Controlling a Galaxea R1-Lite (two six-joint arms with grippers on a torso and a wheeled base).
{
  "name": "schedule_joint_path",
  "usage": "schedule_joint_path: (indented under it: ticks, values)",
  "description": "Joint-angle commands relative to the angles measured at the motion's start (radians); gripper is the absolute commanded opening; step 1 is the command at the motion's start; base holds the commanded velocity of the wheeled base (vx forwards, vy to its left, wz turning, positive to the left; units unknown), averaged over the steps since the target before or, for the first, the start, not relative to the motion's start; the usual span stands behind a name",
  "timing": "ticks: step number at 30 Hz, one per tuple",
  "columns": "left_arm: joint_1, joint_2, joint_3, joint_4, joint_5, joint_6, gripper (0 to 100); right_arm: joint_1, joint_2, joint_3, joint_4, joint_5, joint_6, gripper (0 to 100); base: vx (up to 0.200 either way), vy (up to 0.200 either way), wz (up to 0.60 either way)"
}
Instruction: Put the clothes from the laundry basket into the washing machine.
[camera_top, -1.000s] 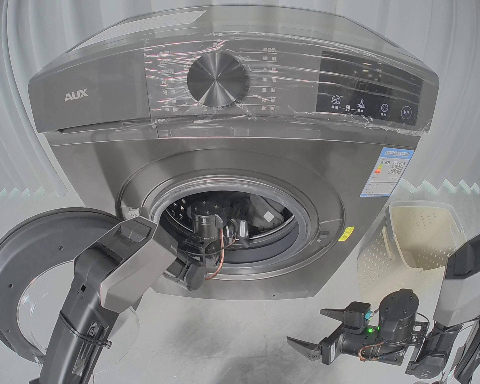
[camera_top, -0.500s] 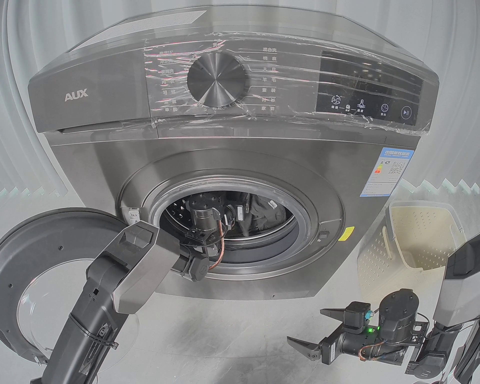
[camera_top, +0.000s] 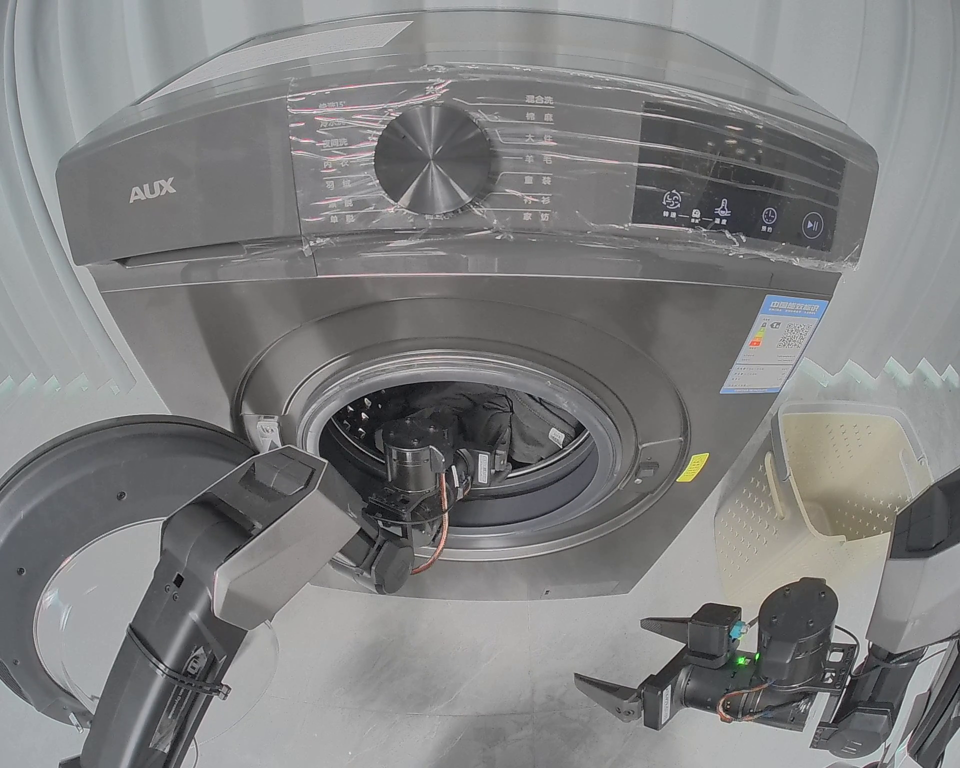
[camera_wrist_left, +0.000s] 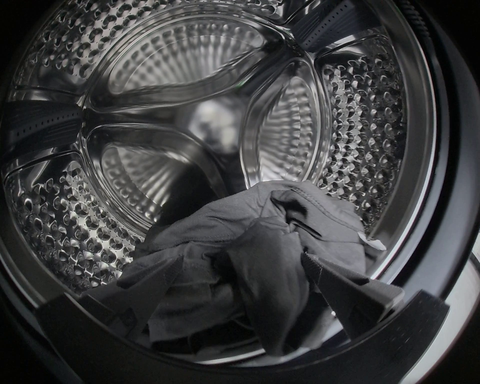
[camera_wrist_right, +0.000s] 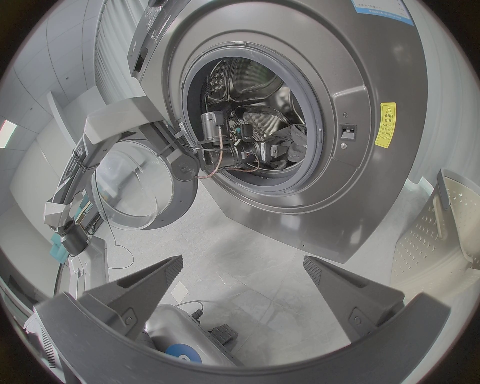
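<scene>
I note my left gripper (camera_wrist_left: 237, 260) has drawn back toward the drum (camera_wrist_left: 200, 75) mouth, jaws apart, leaving the dark clothes (camera_wrist_left: 260, 235) loaded inside; right gripper (camera_top: 612, 655) hangs spread.

The washing machine (camera_top: 200, 330) is shining like smooth grey metal, and its drum (camera_wrist_left: 360, 125) is gleaming and bumpy. The clothes (camera_wrist_left: 260, 240) are looking like soft, dull cloth. The laundry basket (camera_top: 750, 520) is looking like matt plastic.

Blue label (camera_top: 787, 343), yellow sticker (camera_top: 692, 467) on washer (camera_top: 200, 330)
</scene>
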Motion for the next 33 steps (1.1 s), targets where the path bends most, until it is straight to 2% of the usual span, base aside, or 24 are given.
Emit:
schedule_joint_path:
  ticks: [1,6,11,15,26,33]
  values:
    - [-0.022,-0.116,0.143,-0.027,-0.007,0.001,100,-0.001,0.003,0.000,-0.001,0.000,0.000,100,0.000,0.000,0.00]
    - [-0.042,-0.172,0.232,-0.061,-0.010,0.001,100,0.002,0.013,0.000,-0.001,0.000,0.000,100,0.000,0.000,0.00]
    - [-0.044,-0.173,0.217,-0.061,-0.013,-0.001,100,0.002,0.013,0.001,-0.001,0.000,0.000,100,0.000,0.000,0.00]
    - [-0.044,-0.136,0.157,-0.041,-0.037,-0.004,100,0.001,0.018,0.001,-0.001,0.000,0.000,100,0.000,0.000,0.00]
    - [-0.039,0.014,0.068,-0.022,-0.048,-0.004,100,0.002,0.019,0.000,-0.001,0.000,0.000,100,0.000,0.000,0.00]
    - [-0.034,0.069,-0.069,0.030,-0.048,-0.005,100,0.002,0.019,0.000,-0.001,0.000,0.001,100,0.000,0.000,0.00]
